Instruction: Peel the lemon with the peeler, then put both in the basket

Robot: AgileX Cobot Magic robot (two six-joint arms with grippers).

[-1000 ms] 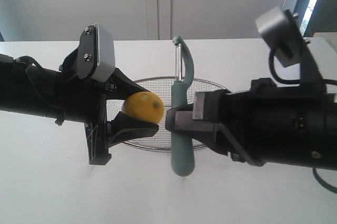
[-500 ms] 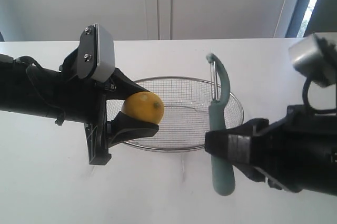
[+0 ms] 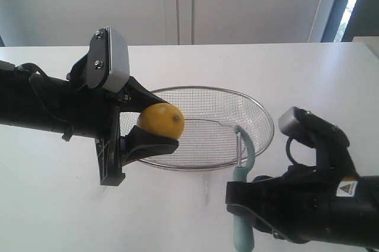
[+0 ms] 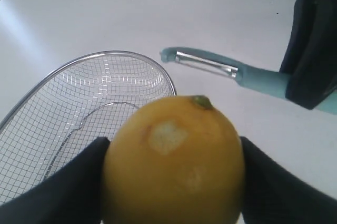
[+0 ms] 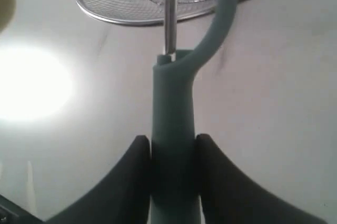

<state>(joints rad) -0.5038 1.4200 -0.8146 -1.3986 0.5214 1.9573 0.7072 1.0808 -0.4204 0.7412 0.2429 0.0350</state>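
Two grips: my left gripper (image 3: 157, 121) clamps the lemon (image 3: 161, 120) beside the left rim of the basket (image 3: 260, 109). My right gripper (image 3: 241, 204) clamps the peeler (image 3: 242, 176) by its handle, long axis upright, hooked head toward the basket. The left wrist view shows a pale patch (image 4: 167, 134) on the lemon. The yellow sticker (image 3: 344, 189) on the right arm (image 3: 314, 210) is unreadable.

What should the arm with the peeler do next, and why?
Probably lift the right gripper to bring the peeler blade up against the lemon. The left gripper holds the lemon by the basket, only one small pale patch looks peeled, and the peeler sits low, apart from it.
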